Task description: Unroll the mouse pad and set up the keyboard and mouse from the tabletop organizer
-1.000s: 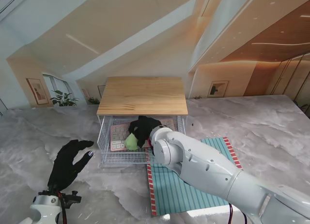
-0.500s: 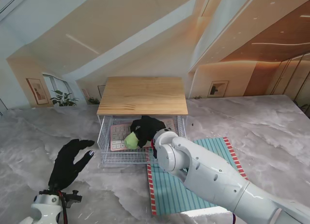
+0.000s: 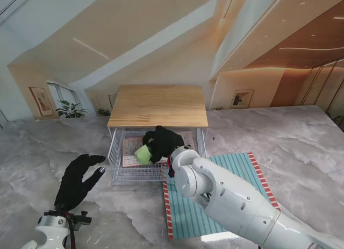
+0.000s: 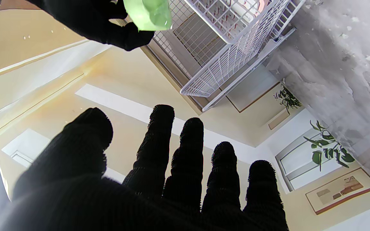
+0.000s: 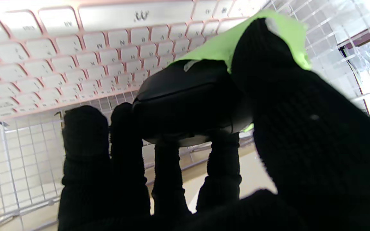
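Over wire drawer (image 3: 119,162): right hand (image 3: 161,142) clasping green-and-black mouse (image 3: 142,154) above pink keyboard (image 3: 130,149). Left hand (image 3: 75,180): fingers spread, holding nothing. Striped mouse pad (image 3: 215,198) unrolled.

The right arm reaches forward, its hand (image 3: 161,143) curled with fingers (image 5: 85,154) and thumb closed in a grasp. The left hand (image 3: 77,180) hovers at the left, palm sideways, fingers (image 4: 188,150) spread.

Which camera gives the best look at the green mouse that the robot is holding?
The right wrist view: the mouse is in the middle of it, showing green top and black underside. The stand view shows a small green blob; the left wrist view catches one corner.
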### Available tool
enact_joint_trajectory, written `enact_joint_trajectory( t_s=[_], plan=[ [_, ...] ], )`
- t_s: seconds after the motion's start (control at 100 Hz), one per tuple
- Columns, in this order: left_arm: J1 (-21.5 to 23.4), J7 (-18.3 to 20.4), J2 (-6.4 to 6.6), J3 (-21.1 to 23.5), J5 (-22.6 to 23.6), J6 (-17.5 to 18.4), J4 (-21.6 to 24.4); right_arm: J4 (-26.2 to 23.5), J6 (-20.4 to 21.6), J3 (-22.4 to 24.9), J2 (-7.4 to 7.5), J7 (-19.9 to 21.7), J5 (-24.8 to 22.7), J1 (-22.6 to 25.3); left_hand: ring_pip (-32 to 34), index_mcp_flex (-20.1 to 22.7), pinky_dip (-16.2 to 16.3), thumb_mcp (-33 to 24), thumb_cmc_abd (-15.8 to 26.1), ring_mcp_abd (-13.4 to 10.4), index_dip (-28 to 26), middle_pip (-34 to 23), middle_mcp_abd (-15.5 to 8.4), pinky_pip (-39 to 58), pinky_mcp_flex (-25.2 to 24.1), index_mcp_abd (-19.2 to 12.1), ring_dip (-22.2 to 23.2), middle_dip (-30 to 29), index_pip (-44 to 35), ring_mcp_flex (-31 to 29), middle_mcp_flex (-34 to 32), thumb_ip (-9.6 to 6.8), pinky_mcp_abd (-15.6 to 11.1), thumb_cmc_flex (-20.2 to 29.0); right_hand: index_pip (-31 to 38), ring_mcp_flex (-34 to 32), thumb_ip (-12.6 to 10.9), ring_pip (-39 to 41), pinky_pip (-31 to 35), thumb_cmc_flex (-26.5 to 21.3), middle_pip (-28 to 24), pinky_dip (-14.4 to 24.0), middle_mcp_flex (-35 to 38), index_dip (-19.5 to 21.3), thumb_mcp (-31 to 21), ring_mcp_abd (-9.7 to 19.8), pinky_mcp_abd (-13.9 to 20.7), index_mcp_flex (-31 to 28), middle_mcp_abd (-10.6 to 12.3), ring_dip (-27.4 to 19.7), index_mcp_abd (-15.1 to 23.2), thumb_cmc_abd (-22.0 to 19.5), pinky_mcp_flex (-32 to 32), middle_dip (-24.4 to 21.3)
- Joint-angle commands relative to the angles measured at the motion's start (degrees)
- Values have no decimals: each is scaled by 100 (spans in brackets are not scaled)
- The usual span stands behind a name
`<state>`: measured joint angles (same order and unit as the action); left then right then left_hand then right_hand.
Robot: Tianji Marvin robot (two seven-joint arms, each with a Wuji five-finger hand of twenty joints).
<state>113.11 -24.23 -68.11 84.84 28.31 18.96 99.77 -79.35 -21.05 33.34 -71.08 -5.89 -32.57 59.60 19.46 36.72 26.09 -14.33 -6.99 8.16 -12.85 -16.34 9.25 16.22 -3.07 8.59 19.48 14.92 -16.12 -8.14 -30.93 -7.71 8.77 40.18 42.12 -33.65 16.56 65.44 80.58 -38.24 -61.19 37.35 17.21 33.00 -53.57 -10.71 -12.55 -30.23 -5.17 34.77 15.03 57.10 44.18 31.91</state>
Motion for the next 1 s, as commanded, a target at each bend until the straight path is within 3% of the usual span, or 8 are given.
enact_joint_trajectory(
  t_s=[0.0, 0.47, 0.99],
  plan=[
    [10, 98, -14, -28, -17, 24, 42, -146, 38, 36, -17, -6, -52, -21, -44, -38, 66, 76, 41, -167, 67, 15, -42, -100, -55, -40, -12, -29, 71, 197, 84, -113, -165, 23, 2479, -215, -512, 404, 306, -602, -356, -72, -41, 511, -848, 938, 56, -1037, 105, -72, -526, -1053, 102, 197],
    [12, 114, -13, -38, -32, 11, 72, -439, 71, 273, 7, -251, -166, 233, -42, -37, 68, 71, 36, -169, 68, 13, -47, -102, -55, -40, -11, -28, 70, 198, 84, -114, -167, 22, 2475, -233, -514, 421, 310, -597, -346, -87, 4, 513, -844, 923, 41, -1041, 70, -96, -561, -1042, 102, 216],
    [26, 124, -11, -51, -31, 3, 107, -1492, 135, 1198, 248, -601, -647, 1350, -48, -40, 69, 71, 35, -171, 68, 16, -47, -103, -53, -43, -14, -29, 68, 197, 87, -113, -169, 22, 2456, -229, -519, 424, 315, -615, -330, -88, 64, 516, -842, 920, 13, -1068, 51, -110, -597, -1038, 84, 230]
  ],
)
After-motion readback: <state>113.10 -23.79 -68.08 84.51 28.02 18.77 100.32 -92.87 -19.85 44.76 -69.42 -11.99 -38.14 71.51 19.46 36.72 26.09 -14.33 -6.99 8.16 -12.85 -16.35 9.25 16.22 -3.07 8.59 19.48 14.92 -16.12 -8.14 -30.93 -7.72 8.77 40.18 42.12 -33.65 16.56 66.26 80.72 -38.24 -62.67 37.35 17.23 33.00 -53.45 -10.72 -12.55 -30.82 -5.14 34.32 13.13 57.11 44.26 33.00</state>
